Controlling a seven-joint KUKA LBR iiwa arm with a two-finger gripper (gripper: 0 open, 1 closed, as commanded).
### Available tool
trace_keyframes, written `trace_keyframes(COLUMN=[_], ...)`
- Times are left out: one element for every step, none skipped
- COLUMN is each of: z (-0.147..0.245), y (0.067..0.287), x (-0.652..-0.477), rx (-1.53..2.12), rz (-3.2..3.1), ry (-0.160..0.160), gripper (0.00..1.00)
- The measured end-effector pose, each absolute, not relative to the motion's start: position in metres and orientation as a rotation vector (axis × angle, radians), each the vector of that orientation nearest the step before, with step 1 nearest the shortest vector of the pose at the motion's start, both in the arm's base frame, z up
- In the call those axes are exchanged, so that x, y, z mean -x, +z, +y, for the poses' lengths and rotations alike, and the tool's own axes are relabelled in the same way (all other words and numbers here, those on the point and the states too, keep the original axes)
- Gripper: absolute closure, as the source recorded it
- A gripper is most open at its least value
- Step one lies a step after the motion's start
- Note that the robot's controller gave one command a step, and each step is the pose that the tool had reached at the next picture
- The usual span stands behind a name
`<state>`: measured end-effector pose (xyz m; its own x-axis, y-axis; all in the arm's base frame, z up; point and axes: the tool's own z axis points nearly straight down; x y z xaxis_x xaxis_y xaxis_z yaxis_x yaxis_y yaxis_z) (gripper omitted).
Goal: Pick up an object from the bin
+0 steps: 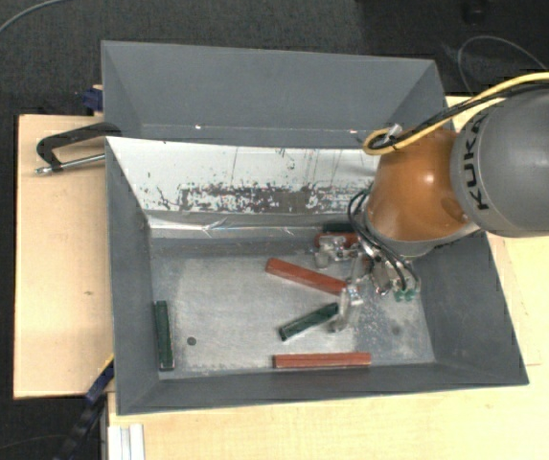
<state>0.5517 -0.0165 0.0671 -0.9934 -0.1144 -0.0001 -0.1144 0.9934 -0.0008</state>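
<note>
Starting at the near wall, I am seeing a red bar [322, 359] lying flat along it, and a dark green bar [164, 333] lying by the left wall. Just beyond, my claw [348, 312] is sitting at the right end of a slanted dark green stick [305, 324]; whether it is spread or pinching, I cannot tell. Nothing is lifted, so I am judging the grip and the raise as still to do. Farther, a second red bar [303, 276] is crowding me, while open floor is lying leftward, well short of the bin [255, 94] far wall.
</note>
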Motion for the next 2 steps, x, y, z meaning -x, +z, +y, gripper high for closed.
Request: trace_keyframes(z=[-0.014,-0.045], y=[0.071,0.224], x=[-0.552,-0.555], rx=[0.182,0.173], rz=[3.132,3.121], ry=[0.002,-0.003], gripper=[1.0,1.0])
